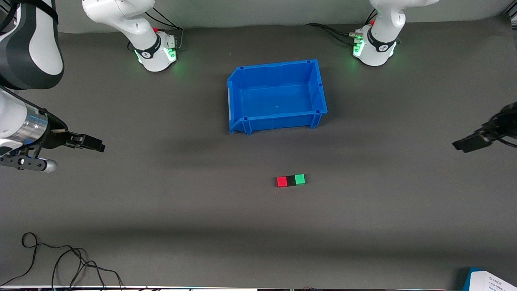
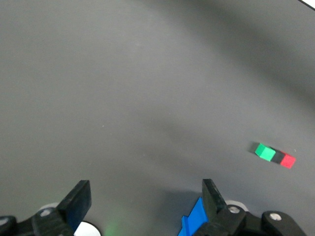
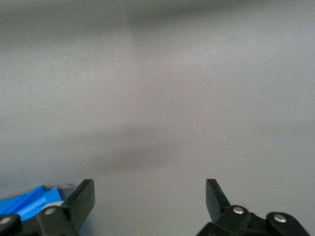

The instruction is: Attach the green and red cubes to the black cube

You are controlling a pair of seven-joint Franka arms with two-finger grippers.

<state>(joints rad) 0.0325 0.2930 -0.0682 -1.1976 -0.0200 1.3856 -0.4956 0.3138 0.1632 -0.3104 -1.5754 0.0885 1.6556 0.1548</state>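
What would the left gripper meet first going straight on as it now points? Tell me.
Probably only bare grey mat. The open left gripper points at it; the joined green cube, black cube and red cube lie off to the side.

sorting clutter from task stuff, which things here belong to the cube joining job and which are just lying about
Job:
red cube
black cube, between the two, touching both
green cube
left gripper, open, waiting
right gripper, open, waiting

Lying about:
blue bin
black cable
white paper
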